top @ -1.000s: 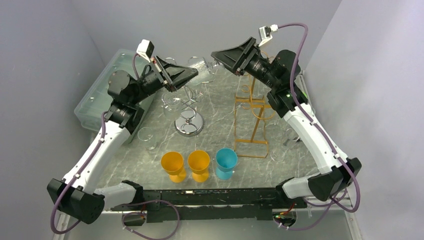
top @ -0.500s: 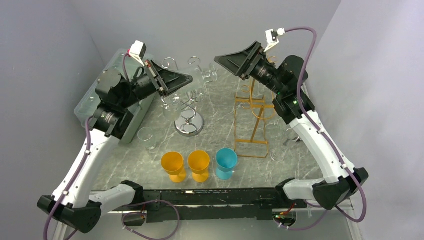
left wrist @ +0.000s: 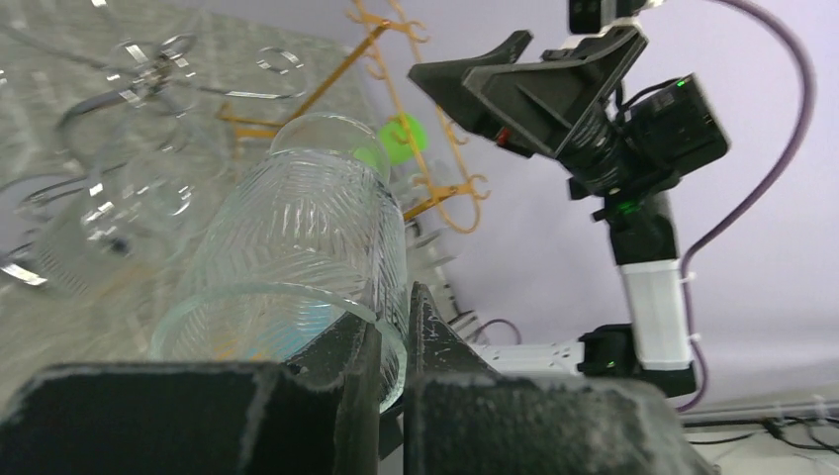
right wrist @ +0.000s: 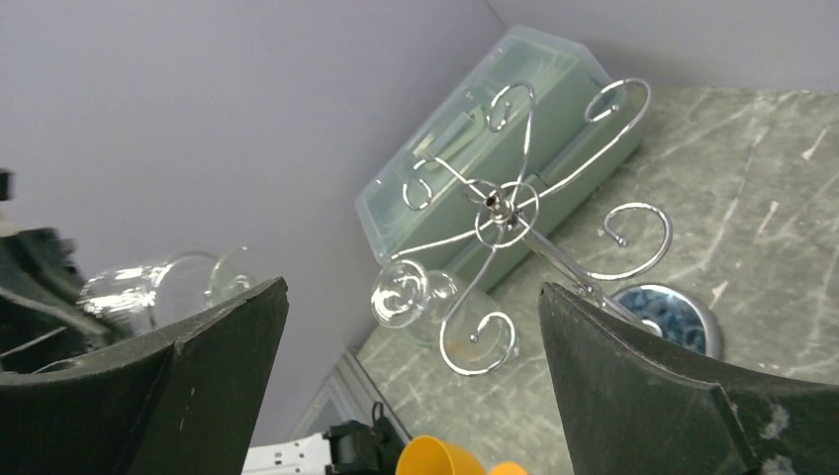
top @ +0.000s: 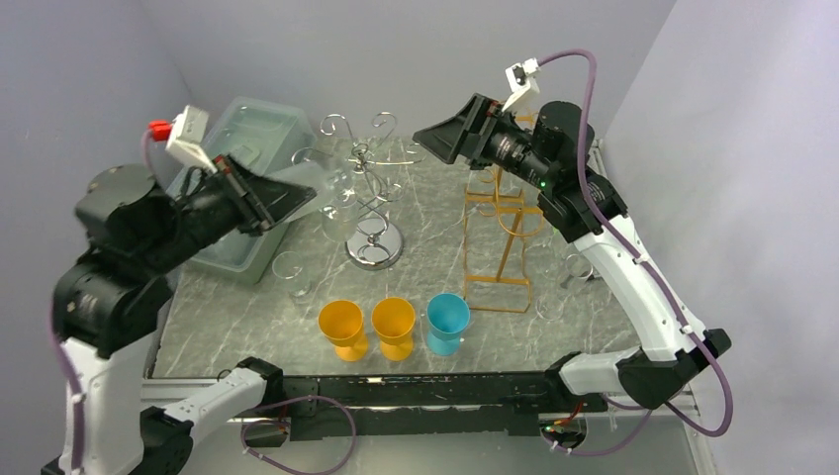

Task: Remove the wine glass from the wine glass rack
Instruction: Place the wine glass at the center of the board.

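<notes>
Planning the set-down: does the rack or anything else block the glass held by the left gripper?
Nothing visible does. The glass, clamped in the left gripper, hangs apart from the rack, to its left, with no hook around it. A second glass hanging on the rack is the nearest thing.

A robotics lab cell: plain grey partition walls (top: 425, 49) box in a marble-patterned desk (top: 435, 272) with two cabled robot arms (top: 618, 262) bolted on and a chrome wine glass rack (top: 374, 242)

The clear ribbed-glass wine glass (left wrist: 307, 237) bears fine herringbone ridges. The scrolled wire wine glass rack (top: 374, 249) is shiny silver; the marble-look surface (top: 435, 223) grey with pale veins.
</notes>
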### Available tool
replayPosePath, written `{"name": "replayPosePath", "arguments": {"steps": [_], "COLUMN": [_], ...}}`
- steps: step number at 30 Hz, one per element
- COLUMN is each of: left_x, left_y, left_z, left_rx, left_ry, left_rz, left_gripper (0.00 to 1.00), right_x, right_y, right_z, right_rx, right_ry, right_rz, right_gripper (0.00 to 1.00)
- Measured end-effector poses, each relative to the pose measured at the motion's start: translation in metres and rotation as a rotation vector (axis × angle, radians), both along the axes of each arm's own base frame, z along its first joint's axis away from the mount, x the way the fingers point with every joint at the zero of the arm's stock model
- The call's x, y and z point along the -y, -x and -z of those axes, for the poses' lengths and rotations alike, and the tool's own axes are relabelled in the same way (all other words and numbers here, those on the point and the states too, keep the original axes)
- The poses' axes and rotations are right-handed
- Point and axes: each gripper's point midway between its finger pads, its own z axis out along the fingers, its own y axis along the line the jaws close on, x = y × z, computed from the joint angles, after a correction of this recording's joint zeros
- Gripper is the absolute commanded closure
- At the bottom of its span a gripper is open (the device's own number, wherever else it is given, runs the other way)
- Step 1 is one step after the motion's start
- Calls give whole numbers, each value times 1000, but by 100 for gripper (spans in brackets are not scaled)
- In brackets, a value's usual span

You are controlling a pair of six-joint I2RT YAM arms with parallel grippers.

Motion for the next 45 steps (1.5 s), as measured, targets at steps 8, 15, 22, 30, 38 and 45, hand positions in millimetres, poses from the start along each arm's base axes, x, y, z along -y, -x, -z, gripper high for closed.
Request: {"name": "replayPosePath", "arguments": {"steps": [8, 15, 22, 30, 38, 45], "left_x": [-58, -94, -107, -112, -111, -106], "left_y": [37, 52, 50, 57, 62, 51], "left_z": [43, 116, 166, 236, 280, 305], "left_rx": [-118, -362, -513, -732, -899, -962], "left_ry": [-239, -450, -562, -663, -727, -747], "left_rz": [-187, -302, -353, -362, -360, -361], "left_gripper": [100, 100, 100, 100, 100, 100], "right_x": [-4, -8, 0, 9, 14, 19], "right_y": [3, -1, -2, -6, -3, 1], "right_z": [11, 24, 34, 38, 41, 36], "right_rx": [16, 17, 14, 24, 26, 43], "right_ry": [131, 226, 296, 347, 376, 375], "right_rz": [40, 65, 98, 141, 143, 149], "right_gripper": [0, 0, 0, 0, 0, 0]}}
